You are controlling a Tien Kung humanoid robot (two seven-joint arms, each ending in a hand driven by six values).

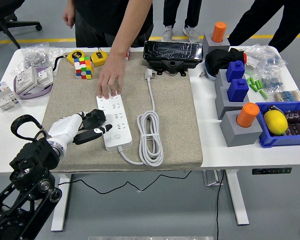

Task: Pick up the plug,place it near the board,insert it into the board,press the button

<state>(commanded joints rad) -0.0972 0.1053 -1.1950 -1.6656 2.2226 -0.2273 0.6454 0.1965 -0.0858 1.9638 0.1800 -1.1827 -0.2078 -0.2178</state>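
A white power strip [114, 122] lies lengthwise on the beige mat [175, 120]. Its white plug [149, 74] lies unplugged on the mat near the far edge, and its cable [150, 133] is coiled to the right of the strip. My left hand [94, 126], white-shelled with black fingers, sits at the strip's left side. Its fingers are curled and hold nothing, and one white-tipped finger [105, 129] reaches the strip's edge. A person's hand [110, 81] presses down on the strip's far end. My right arm is out of view.
A black box [171, 54] sits at the mat's far edge, with a colour cube [82, 67] and yellow tape measures [99, 57] at the far left. Socket parts [34, 77] lie on the left. Grey and blue blocks [237, 100] and a blue bin [287, 122] stand on the right.
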